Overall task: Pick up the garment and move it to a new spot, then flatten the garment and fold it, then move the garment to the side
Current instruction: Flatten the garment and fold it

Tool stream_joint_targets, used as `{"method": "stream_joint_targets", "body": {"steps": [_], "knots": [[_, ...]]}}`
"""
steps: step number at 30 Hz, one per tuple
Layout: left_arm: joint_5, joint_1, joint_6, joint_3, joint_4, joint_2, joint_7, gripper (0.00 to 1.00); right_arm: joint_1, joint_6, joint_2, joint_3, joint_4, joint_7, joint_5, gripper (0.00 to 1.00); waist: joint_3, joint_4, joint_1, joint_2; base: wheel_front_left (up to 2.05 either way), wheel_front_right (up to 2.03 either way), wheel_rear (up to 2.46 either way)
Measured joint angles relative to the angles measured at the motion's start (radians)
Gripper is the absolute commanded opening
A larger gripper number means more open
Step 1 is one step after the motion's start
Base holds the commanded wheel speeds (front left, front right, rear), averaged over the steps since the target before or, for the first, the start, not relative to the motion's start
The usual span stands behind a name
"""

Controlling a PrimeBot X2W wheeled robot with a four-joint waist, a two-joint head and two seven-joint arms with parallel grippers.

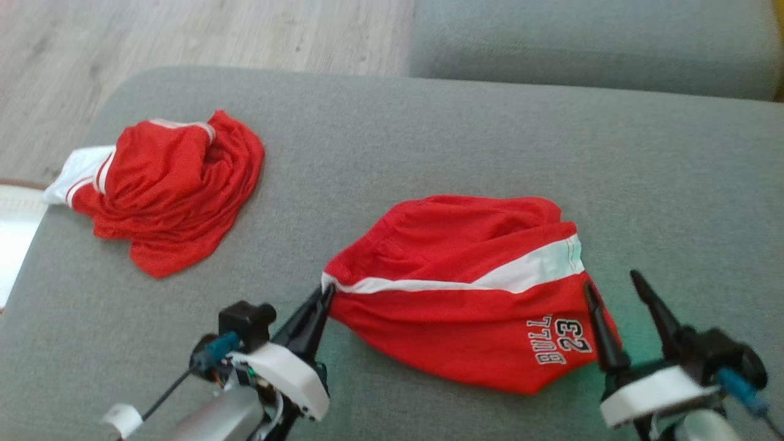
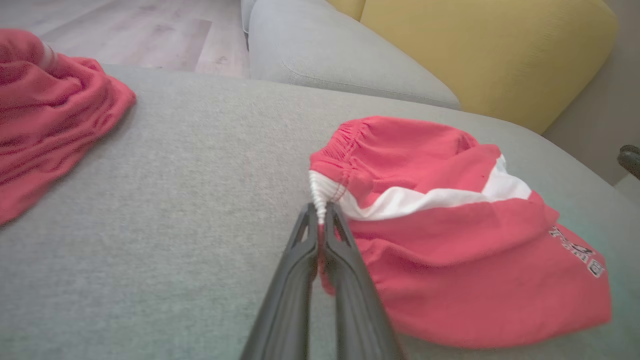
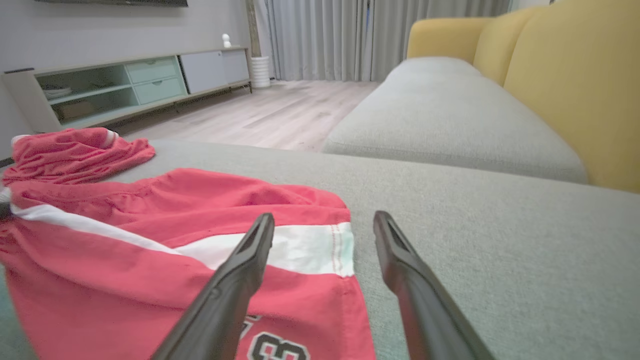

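The garment (image 1: 453, 257) is a pair of red shorts with a white stripe and a "23" print, lying bunched on the grey cushion (image 1: 429, 135). My left gripper (image 1: 327, 291) is shut on its left corner. In the left wrist view the fingers (image 2: 320, 210) pinch the white gathered waistband end of the garment (image 2: 450, 240). My right gripper (image 1: 611, 280) stands open at the shorts' right edge. In the right wrist view, the right gripper (image 3: 324, 219) has one finger over the garment's (image 3: 150, 240) white-striped hem and the other over bare cushion.
A second crumpled red and white garment (image 1: 177, 184) lies at the cushion's far left, close to its edge. Beyond are wooden floor (image 1: 184, 30), another grey seat (image 1: 588, 43) and yellow backrests (image 3: 575, 75). Bare cushion stretches to the right of the shorts.
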Motion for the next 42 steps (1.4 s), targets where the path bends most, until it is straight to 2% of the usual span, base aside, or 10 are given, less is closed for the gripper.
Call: {"method": "stream_joint_targets", "body": {"steps": [3,8,17,18,20,21,22,32,39,42], "knots": [[0.043,-0.02,0.018,0.034,-0.001,0.002,-0.004,0.0,-0.073,0.0,-0.027,0.019,0.101,0.0,0.063,1.0,0.023,0.011,0.0,0.0,0.0,0.0,0.0],[0.098,-0.04,0.016,0.117,-0.024,-0.002,-0.008,0.0,-0.211,0.0,-0.073,0.099,0.268,0.019,0.175,1.0,0.063,0.026,0.0001,0.0,0.0,0.0,0.0],[0.179,-0.039,-0.02,0.172,-0.006,-0.046,-0.008,0.0,-0.346,0.0,-0.113,0.263,0.432,0.044,0.322,1.0,0.103,0.061,0.0001,0.0,0.0,0.0,0.0],[0.186,-0.038,-0.02,0.182,-0.004,-0.051,-0.008,0.0,-0.346,0.0,-0.114,0.282,0.442,0.044,0.338,0.89,0.103,0.063,0.0002,0.0,0.0,0.0,0.0],[0.192,-0.037,-0.023,0.191,-0.001,-0.055,-0.008,0.0,-0.346,0.0,-0.115,0.295,0.45,0.044,0.352,0.23,0.101,0.064,0.0001,0.0,0.0,0.0,0.0],[0.195,-0.037,-0.029,0.195,0.002,-0.058,-0.008,0.0,-0.346,0.0,-0.119,0.308,0.454,0.042,0.364,0.06,0.1,0.064,0.0001,0.0,0.0,0.0,0.0],[0.201,-0.036,-0.031,0.2,0.007,-0.062,-0.008,0.0,-0.347,0.0,-0.125,0.319,0.456,0.04,0.375,0.0,0.097,0.064,0.0001,0.0,0.0,0.0,0.0],[0.259,-0.01,-0.048,0.288,-0.007,-0.067,-0.009,0.0,-0.36,0.0,-0.178,0.324,0.385,0.015,0.462,0.0,0.065,0.019,0.0,0.0,0.0,0.0,0.0],[0.27,-0.026,-0.073,0.329,-0.062,-0.069,-0.01,0.0,-0.394,0.0,-0.241,0.2,0.231,0.011,0.461,0.0,0.047,-0.051,-0.0001,0.0,0.0,0.0,0.0],[0.27,-0.105,-0.082,0.351,-0.079,-0.08,-0.01,0.0,-0.448,0.0,-0.266,0.144,0.198,0.011,0.445,0.0,0.053,-0.082,-0.0001,0.0,0.0,0.0,0.0]]}}
